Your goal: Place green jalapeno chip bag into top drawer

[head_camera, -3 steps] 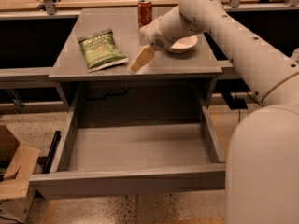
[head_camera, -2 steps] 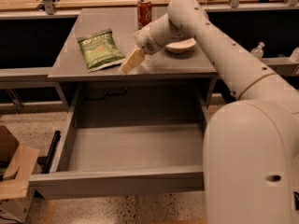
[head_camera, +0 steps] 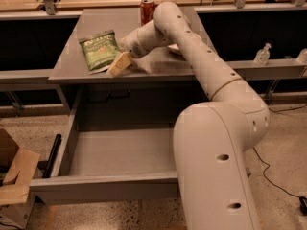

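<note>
The green jalapeno chip bag (head_camera: pixel 98 51) lies flat on the left part of the grey desk top (head_camera: pixel 96 20). My gripper (head_camera: pixel 118 65) is low over the desk at the bag's lower right corner, touching or just overlapping its edge. The top drawer (head_camera: pixel 105 188) is pulled wide open below the desk, and its plain grey interior holds nothing. My arm reaches from the lower right across the drawer's right side and over the desk.
A red soda can (head_camera: pixel 147 7) stands at the back of the desk. A bowl (head_camera: pixel 173 49) is mostly hidden behind my arm. A cardboard box (head_camera: pixel 14 176) sits on the floor at the left. A clear bottle (head_camera: pixel 262 55) stands on the right-hand shelf.
My gripper has moved left across the desk, from beside the bowl to the chip bag's lower right corner. The bag and the drawer have not moved.
</note>
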Controlling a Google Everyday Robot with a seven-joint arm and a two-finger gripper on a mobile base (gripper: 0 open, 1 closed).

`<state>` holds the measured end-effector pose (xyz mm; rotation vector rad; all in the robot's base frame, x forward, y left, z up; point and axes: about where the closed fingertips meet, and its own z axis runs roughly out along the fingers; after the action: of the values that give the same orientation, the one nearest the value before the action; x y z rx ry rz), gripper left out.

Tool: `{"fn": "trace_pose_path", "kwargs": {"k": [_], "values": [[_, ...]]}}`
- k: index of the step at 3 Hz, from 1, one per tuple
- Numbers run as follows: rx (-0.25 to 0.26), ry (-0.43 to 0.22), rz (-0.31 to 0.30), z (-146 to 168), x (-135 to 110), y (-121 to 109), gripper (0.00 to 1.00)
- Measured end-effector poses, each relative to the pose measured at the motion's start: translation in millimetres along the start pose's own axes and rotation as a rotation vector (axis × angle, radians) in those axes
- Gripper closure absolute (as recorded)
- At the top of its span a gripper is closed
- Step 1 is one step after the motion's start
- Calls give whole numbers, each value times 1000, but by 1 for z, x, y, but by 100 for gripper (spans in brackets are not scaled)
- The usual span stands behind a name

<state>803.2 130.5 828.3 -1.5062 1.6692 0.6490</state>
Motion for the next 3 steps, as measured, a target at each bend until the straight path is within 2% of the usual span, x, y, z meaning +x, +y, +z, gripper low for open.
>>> {"fn": "trace_pose_path", "kwargs": {"k": [1,3], "values": [[-22,-19,-6,17,-11,1,23],[-31,-26,-12,21,-19,3,69]]}}
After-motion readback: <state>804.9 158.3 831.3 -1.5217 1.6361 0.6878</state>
